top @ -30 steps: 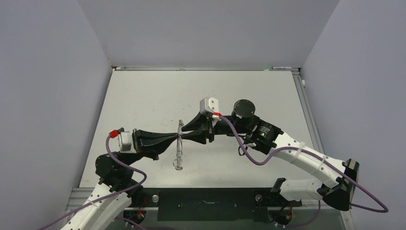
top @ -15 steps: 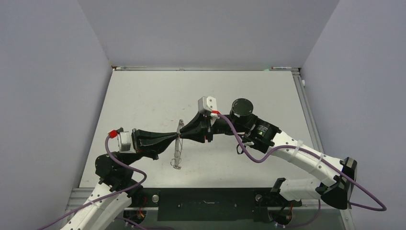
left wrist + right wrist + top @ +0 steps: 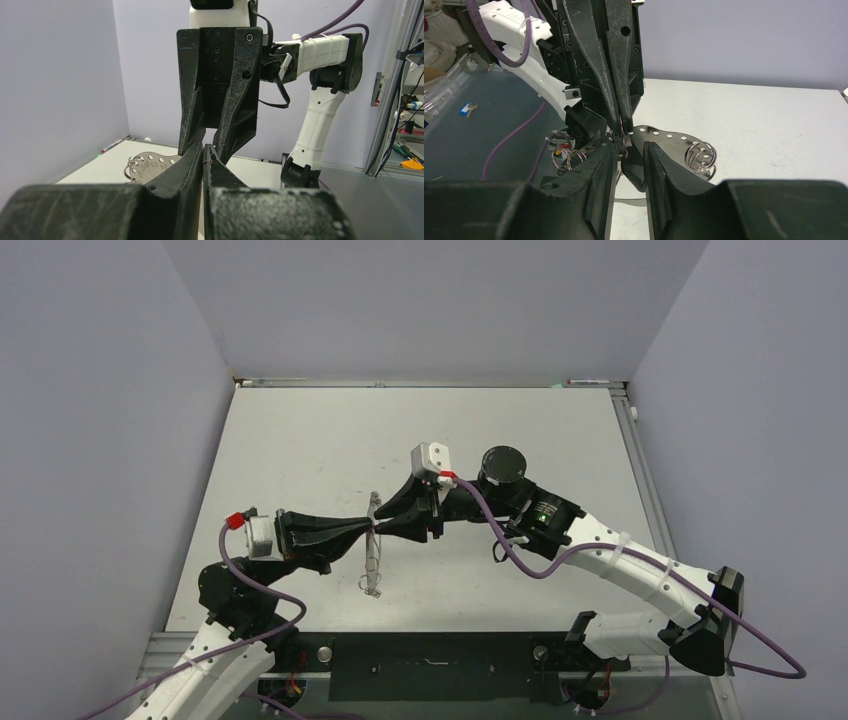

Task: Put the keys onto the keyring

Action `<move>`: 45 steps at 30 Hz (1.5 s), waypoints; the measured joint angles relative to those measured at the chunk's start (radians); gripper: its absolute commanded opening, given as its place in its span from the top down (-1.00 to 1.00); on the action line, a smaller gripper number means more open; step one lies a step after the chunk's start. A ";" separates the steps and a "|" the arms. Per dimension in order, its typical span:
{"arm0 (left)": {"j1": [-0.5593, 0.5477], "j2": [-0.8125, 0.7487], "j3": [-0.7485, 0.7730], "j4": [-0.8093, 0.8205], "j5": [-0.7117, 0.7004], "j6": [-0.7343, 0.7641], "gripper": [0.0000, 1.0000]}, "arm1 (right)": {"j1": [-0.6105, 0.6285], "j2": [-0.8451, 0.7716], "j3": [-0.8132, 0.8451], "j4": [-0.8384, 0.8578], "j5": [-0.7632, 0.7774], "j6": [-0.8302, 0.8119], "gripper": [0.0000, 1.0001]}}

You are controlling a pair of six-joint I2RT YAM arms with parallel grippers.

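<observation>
The table (image 3: pixel 300 440) is a pale, matte sheet, boxed in by plain lavender walls (image 3: pixel 100 390) on the left, the back and the right, with a metal rail (image 3: pixel 430 383) running along its far edge. There is plenty of open room: the far half and both side margins are bare surface, and the work is squeezed into one spot a little left of centre, nearer the front. Two arms reach in there, tip to tip, each trailing one purple cable (image 3: pixel 535 576). One keyring (image 3: pixel 372 565) stands on edge between them, seen as a thin silver line from above; whether its near end touches the table I cannot tell. The left gripper (image 3: pixel 366 530) has its fingers pressed together on the keyring's rim. The right gripper (image 3: pixel 381 529) faces it with fingers a little apart, straddling the left tips, and I can make out nothing held in it. From the right wrist the keyring shows as a flat silver band with a row of small holes, and two bunches of small loops (image 3: pixel 700 157) hang from it, one at each side.
</observation>
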 measured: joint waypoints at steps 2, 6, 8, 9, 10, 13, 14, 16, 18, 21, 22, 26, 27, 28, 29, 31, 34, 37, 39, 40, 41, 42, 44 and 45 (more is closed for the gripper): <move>0.000 0.000 0.000 0.000 0.000 0.000 1.00 | 0.000 0.000 0.000 0.000 -0.001 0.003 0.46; 0.000 0.000 0.000 0.000 0.001 0.000 1.00 | 0.000 0.007 0.000 0.009 -0.008 0.008 0.46; 0.000 0.000 0.000 0.000 0.001 0.000 1.00 | 0.001 0.012 0.001 0.010 -0.013 0.010 0.46; 0.000 0.000 0.000 0.000 0.001 0.000 1.00 | 0.001 0.013 0.001 0.010 -0.017 0.011 0.45; 0.000 0.000 0.000 0.000 0.001 0.000 1.00 | 0.002 0.014 0.001 0.010 -0.021 0.012 0.45; 0.000 0.000 0.000 0.000 0.003 0.000 1.00 | 0.004 0.014 0.001 0.010 -0.031 0.012 0.45; 0.000 0.000 0.000 0.000 0.003 0.000 1.00 | 0.005 0.014 0.001 0.010 -0.033 0.012 0.45; 0.000 0.000 0.000 0.000 0.003 0.000 1.00 | 0.005 0.014 0.001 0.011 -0.039 0.013 0.44; 0.000 -0.001 0.000 0.000 0.003 0.000 1.00 | 0.005 0.014 0.001 0.013 -0.044 0.014 0.43; -0.001 -0.003 0.000 0.000 0.003 0.000 1.00 | 0.005 0.014 0.001 0.016 -0.047 0.016 0.43; -0.001 -0.003 0.000 0.000 0.003 0.000 1.00 | 0.005 0.014 0.001 0.016 -0.048 0.018 0.43; -0.001 -0.003 0.000 0.002 0.003 0.000 1.00 | 0.005 0.014 0.001 0.022 -0.051 0.030 0.45; -0.001 -0.003 0.000 0.004 0.003 0.000 1.00 | 0.005 0.014 0.001 0.024 -0.052 0.033 0.46; -0.001 -0.003 0.000 0.006 0.003 0.000 1.00 | 0.005 0.014 0.001 0.026 -0.053 0.035 0.46; -0.001 -0.003 0.000 0.008 0.003 0.000 1.00 | 0.005 0.014 0.001 0.031 -0.056 0.038 0.47; -0.001 -0.005 0.000 0.009 0.003 0.000 1.00 | 0.005 0.015 0.001 0.035 -0.059 0.042 0.47; -0.001 -0.005 0.000 0.014 0.002 0.000 1.00 | 0.007 0.018 0.001 0.045 -0.065 0.051 0.45; -0.001 -0.006 0.000 0.015 0.002 0.000 1.00 | 0.011 0.027 0.001 0.061 -0.072 0.060 0.35; -0.001 -0.008 0.000 0.015 0.002 0.000 1.00 | 0.013 0.031 0.001 0.066 -0.074 0.065 0.30; -0.001 -0.008 0.000 0.015 0.002 0.000 1.00 | 0.012 0.031 0.001 0.068 -0.074 0.067 0.31; -0.001 -0.009 0.000 0.015 0.002 0.000 1.00 | 0.013 0.031 0.001 0.070 -0.074 0.068 0.34; -0.001 -0.010 0.000 0.015 0.003 0.000 1.00 | 0.013 0.031 0.001 0.070 -0.074 0.069 0.39; -0.001 -0.011 0.000 0.015 0.002 0.000 1.00 | 0.013 0.032 0.001 0.072 -0.074 0.072 0.51; -0.001 -0.012 0.000 0.015 0.001 0.001 1.00 | 0.014 0.032 0.001 0.073 -0.074 0.075 0.61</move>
